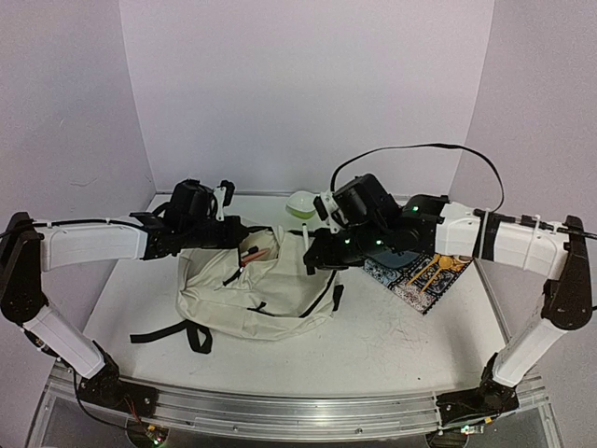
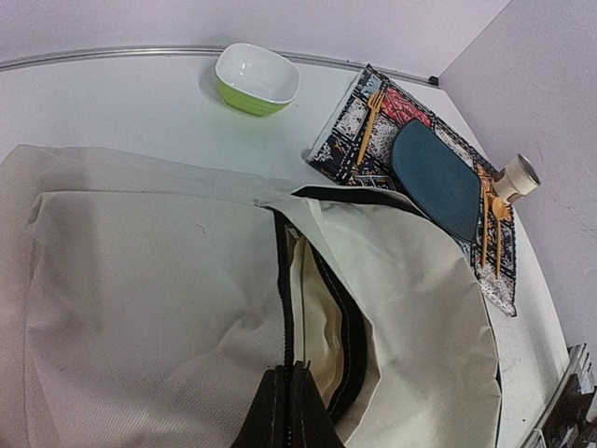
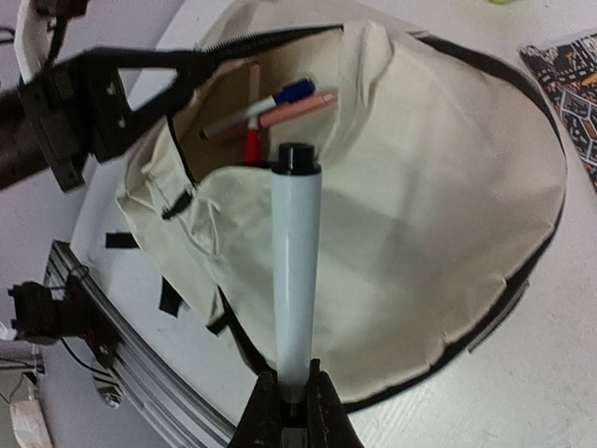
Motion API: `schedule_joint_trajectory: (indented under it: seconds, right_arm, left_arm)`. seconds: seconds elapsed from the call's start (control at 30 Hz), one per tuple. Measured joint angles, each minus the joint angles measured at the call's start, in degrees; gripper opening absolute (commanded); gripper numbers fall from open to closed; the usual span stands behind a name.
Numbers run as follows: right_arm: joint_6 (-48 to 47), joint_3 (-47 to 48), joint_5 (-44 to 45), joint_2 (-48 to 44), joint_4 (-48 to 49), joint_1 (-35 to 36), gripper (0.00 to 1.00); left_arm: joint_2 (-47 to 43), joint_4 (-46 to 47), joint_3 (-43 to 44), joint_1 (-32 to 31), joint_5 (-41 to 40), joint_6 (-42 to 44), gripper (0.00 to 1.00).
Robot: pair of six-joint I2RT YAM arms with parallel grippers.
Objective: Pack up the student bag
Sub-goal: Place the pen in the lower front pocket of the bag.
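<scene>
So the left gripper (image 2: 294,378) is pinching the black zipper edge of the student bag (image 1: 256,294). Its jaws are shut tight on the fabric and are lifting that flap, so the mouth is gaping. The bag itself is lying flat on the table (image 1: 392,345), spreading out ahead of and below those jaws.

The right gripper (image 3: 291,387) is clamping the bottom end of a white marker (image 3: 297,271) with a black cap. The marker is sticking straight out from the jaws, with the cap end hanging over the bag right at the opening. Just past that cap, a few pens (image 3: 270,107) are lying inside the bag: one blue-capped, one pinkish, one red.

Well beyond the left jaws a green bowl (image 2: 256,79) is sitting on the table. Off to their right a patterned mat (image 2: 350,131) is carrying a dark blue plate, with a small cup just past it.
</scene>
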Motion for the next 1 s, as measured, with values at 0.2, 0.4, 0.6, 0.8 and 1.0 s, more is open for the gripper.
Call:
schedule_joint_trajectory:
  seconds: [0.2,0.4,0.6,0.8,1.0]
  right_arm:
    - [3.53,1.59,-0.61,7.28,13.30,-1.76,0.00]
    - [7.50,4.09,0.34,14.34,22.44,-1.89,0.00]
    - [11.70,5.23,2.68,17.74,27.74,-1.89,0.00]
    - [15.93,6.92,3.67,23.30,31.43,-1.87,0.00]
    - [18.31,10.98,1.65,28.99,31.97,-1.89,0.00]
  left_arm:
    - [0.09,-0.03,0.21,0.03,1.02,0.00,0.00]
    - [0.11,-0.05,0.25,0.05,2.21,-0.04,0.00]
    - [0.14,-0.05,0.26,0.11,3.19,-0.24,0.00]
    - [0.91,-0.19,1.06,0.28,4.72,-1.00,0.00]
    - [0.96,-0.64,1.32,0.35,5.24,-1.46,0.00]
